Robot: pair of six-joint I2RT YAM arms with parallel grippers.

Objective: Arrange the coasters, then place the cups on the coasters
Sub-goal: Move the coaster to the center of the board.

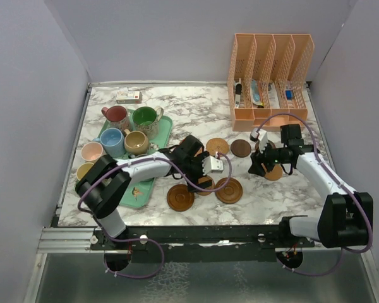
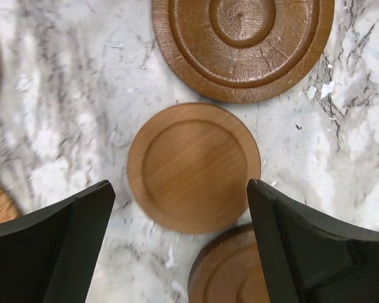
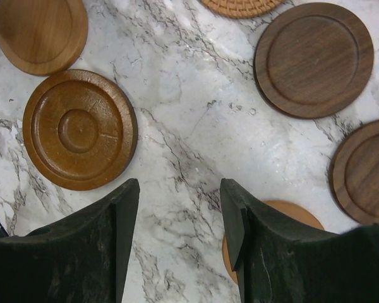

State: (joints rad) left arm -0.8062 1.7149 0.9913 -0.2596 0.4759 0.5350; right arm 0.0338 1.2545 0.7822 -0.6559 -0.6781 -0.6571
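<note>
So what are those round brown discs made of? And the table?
The pale disc looks like wood, smooth and matte: faint grain shows. The ringed disc looks like wood too, but shinier, maybe varnished, since light glints on it. The table looks like white marble with grey veins, though it could be a printed surface.

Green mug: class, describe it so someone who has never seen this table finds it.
Find the mint-green tray on the table's left side. The green mug stands at its far right corner. It alone is green; its neighbours are a red mug, a blue mug and a tan mug.
</note>
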